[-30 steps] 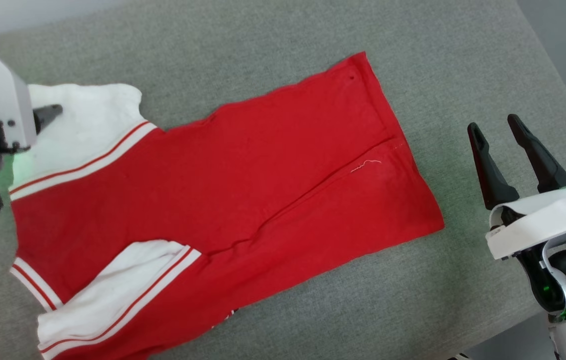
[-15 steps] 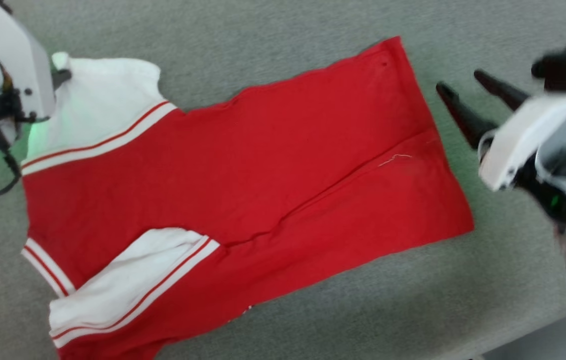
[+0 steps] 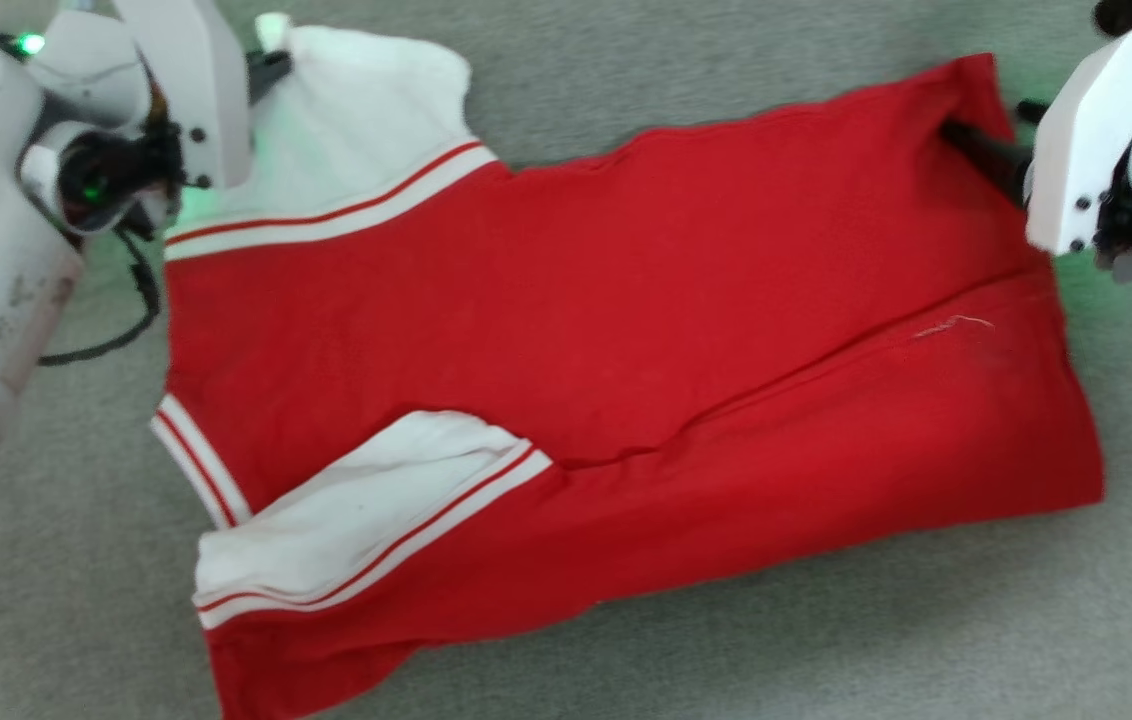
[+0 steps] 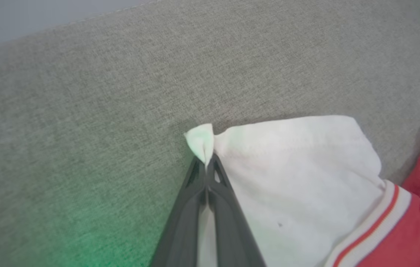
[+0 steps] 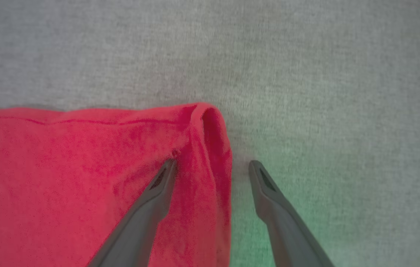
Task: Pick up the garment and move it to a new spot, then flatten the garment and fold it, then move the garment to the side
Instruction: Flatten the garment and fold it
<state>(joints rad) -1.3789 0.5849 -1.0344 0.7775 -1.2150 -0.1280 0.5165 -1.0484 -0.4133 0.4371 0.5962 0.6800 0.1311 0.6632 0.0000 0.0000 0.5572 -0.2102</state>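
**Left pinch made, right yet to close**

A second before, my left gripper (image 4: 206,163) stood wide at the white sleeve (image 4: 288,167). By this moment its two fingers had snapped together on the sleeve's far corner, and a small tuft of white cloth poked out past the tips. My right gripper (image 5: 213,165) had come across to the hem corner (image 5: 202,111) and stood open astride it. One finger lay on the red cloth and the other on bare grey surface (image 3: 826,620) just beside the edge. The garment (image 3: 626,330) lay spread on that surface, sleeves toward my left, the near sleeve laid in over the red body. My head camera had shifted too, so I judged the cloth itself had hardly moved. With one corner secured, I judged the right fingers had to close before any lift.
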